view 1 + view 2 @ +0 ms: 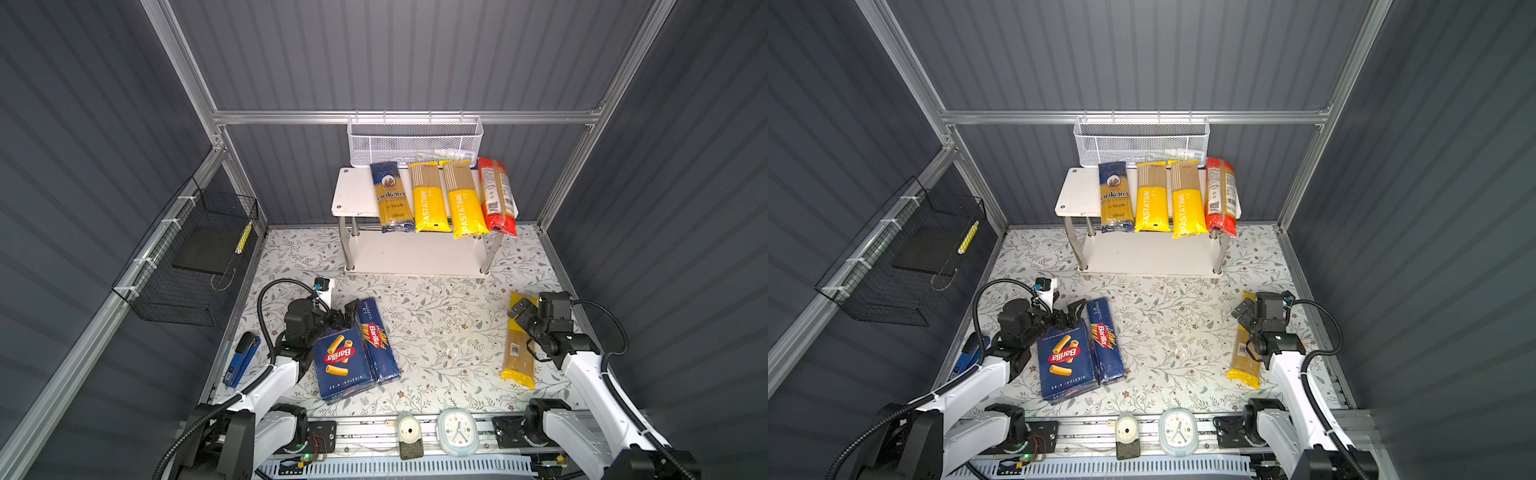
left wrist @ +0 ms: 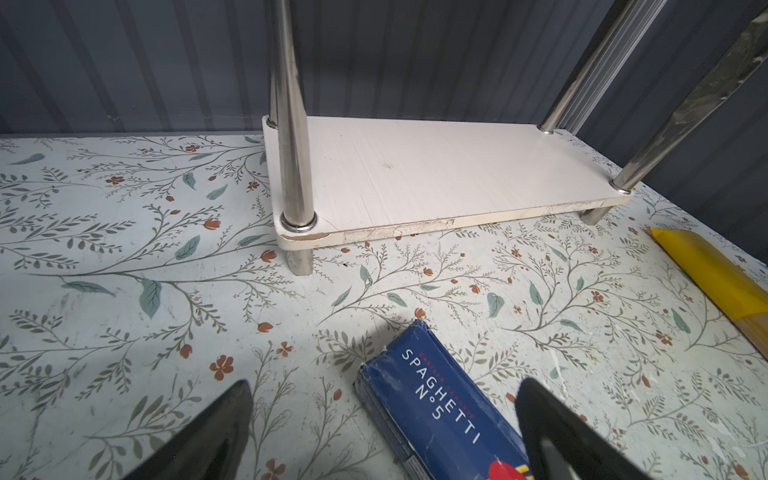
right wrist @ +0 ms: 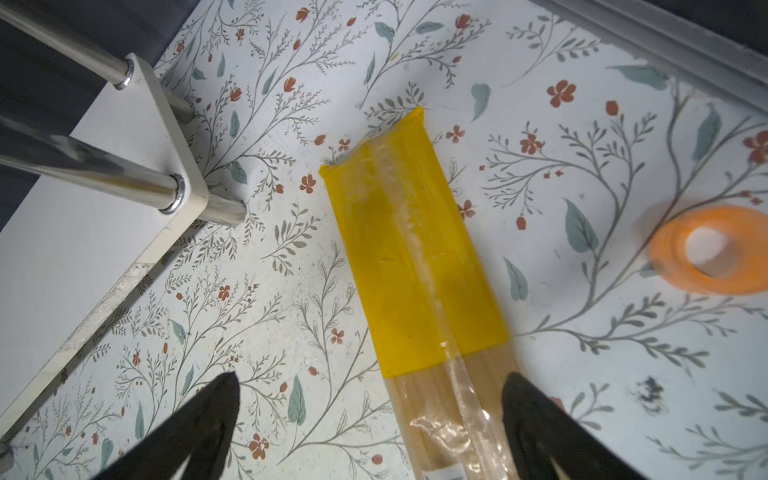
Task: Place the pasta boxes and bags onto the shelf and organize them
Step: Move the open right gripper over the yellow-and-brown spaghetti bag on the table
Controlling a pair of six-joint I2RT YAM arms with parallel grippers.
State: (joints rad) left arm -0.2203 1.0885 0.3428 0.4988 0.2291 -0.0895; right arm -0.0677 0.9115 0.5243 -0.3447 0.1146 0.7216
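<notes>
1. Shelf [image 1: 353,193]: well ahead of both grippers' fingers. Ankara bag [image 1: 390,197], two PASTATIME bags [image 1: 428,199] and red-clear bag [image 1: 496,197] lie across the top board with long axes front-to-back and near ends overhanging.
2. Barilla rigatoni box [image 1: 340,361]: flat on table [image 1: 436,332], behind the left gripper [image 2: 384,383] fingertips.
3. Barilla spaghetti box [image 2: 440,411]: just beside the rigatoni box and parallel. Its end sits between the spread left fingers, pointing shelfward.
4. Yellow-clear spaghetti bag [image 3: 415,257]: flat between the right gripper [image 3: 372,376] fingers, which are spread wide. Long axis runs ahead, yellow end foremost.
</notes>
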